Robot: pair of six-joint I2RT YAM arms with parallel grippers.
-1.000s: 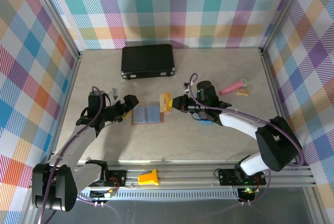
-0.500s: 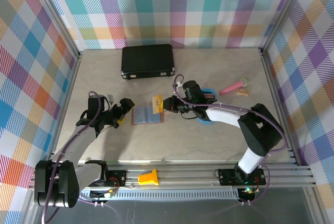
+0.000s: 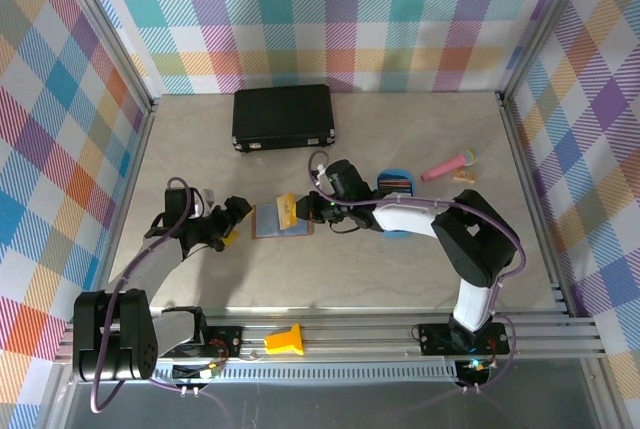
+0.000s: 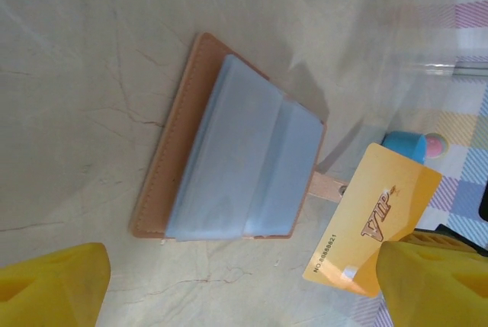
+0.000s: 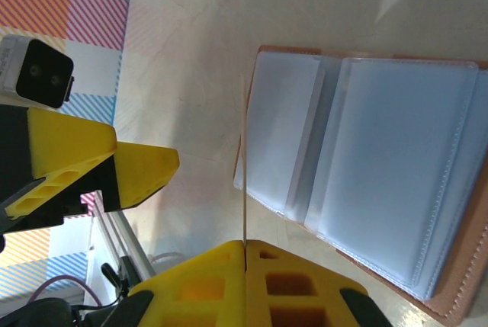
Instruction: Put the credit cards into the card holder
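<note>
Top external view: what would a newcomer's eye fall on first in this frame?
The orange-yellow card pinched in the right gripper, poised at the edge of the open card holder at mid-table. Next, the left gripper, jaws open, just left of the holder, and the black case at the back.

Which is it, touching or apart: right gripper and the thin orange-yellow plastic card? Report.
Touching. Right wrist view: the orange-yellow card stands edge-on, pinched in the shut right gripper.

A salmon-brown leather card holder (image 3: 268, 222) lies open, bluish-grey pockets up; an orange-yellow plastic VIP card (image 4: 374, 216) stands on edge over it.
</note>
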